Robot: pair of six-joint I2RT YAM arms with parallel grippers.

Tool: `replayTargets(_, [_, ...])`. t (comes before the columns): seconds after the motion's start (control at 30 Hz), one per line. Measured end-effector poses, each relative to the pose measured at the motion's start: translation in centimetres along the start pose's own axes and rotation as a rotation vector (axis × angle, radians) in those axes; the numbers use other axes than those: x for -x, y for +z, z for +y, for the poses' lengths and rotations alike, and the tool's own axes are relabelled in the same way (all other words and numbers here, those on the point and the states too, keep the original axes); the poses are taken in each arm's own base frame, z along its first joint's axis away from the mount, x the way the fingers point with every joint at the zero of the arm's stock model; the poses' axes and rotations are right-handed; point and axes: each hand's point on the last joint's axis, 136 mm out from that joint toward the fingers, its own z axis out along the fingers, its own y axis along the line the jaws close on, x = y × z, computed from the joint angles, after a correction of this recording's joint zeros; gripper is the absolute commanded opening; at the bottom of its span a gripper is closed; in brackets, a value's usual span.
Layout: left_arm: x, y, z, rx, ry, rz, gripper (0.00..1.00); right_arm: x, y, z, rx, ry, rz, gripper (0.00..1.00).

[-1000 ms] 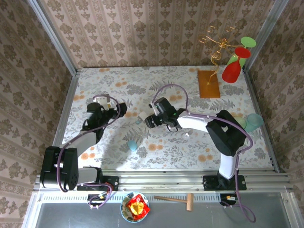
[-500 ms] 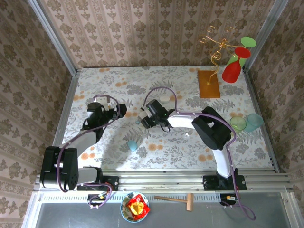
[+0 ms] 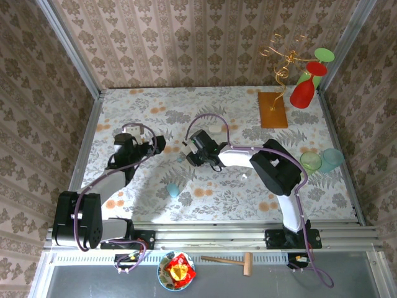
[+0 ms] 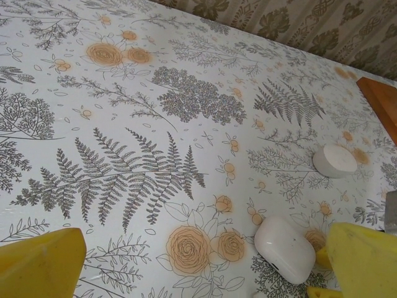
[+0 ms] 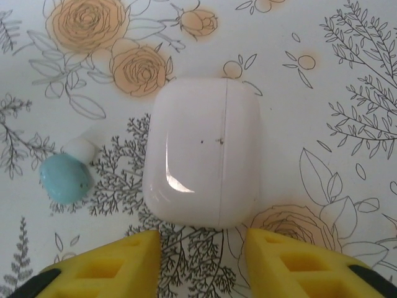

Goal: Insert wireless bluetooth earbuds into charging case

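From above, the left gripper (image 3: 155, 144) and right gripper (image 3: 188, 153) face each other near the middle of the table (image 3: 124, 112). A pale blue case (image 3: 173, 189) lies toward the near edge.

In the left wrist view, the yellow jaws are spread wide and a white case (image 4: 284, 248) lies by the right finger.

In the right wrist view, the jaws stand apart and pinch nothing. The white case (image 5: 201, 152) lies closed just beyond the fingertips, with a pale blue earbud (image 5: 65, 180) just beside it.
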Motion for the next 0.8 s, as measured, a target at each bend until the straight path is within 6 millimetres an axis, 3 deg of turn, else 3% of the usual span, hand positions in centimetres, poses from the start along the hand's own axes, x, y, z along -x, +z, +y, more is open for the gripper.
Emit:
replayTargets(0.17, [-0.3,0.0,0.1,0.003,-0.004,0.014,1.00,0.1,-0.1,0.3,0.015,-0.003,-0.006,0.68])
replayTargets(0.47, [-0.4,0.0,0.0,0.000,-0.005,0.018,1.00,0.8,1.2,0.4,0.023,0.029,-0.012,0.68])
replayTargets(0.8, [-0.6,0.0,0.1,0.001,-0.007,0.026,1.00,1.8,2.1,0.3,0.016,0.019,-0.025,0.39])
